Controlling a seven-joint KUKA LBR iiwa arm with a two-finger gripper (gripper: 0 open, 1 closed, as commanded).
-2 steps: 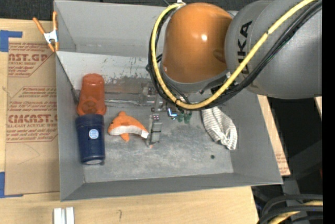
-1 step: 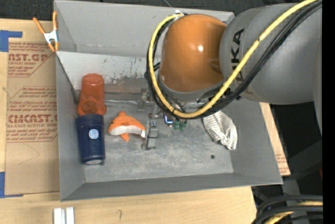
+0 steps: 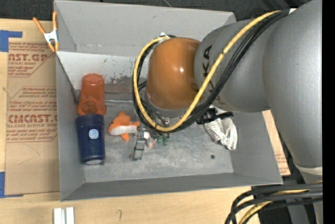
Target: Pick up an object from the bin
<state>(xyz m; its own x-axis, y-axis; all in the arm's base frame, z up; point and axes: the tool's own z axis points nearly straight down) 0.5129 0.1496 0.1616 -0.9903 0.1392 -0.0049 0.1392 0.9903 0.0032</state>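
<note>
Near left lies a dark blue cylinder (image 3: pixel 91 137). The gripper (image 3: pixel 140 145) hangs low mid-bin (image 3: pixel 157 178), whether open or shut I cannot tell. A small orange-and-white thing (image 3: pixel 121 126) lies just beside it, so the likeliest pick; farther left, an orange cup (image 3: pixel 92 93)

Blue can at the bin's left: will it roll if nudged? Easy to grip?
Probably rolls: the blue can seems to lie on its side, so a sideways push should roll it toward the bin's middle, while the left wall blocks the other way. It looks rigid and glossy, so possibly slippery. The orange cup at its far end may stop lengthwise sliding.
</note>
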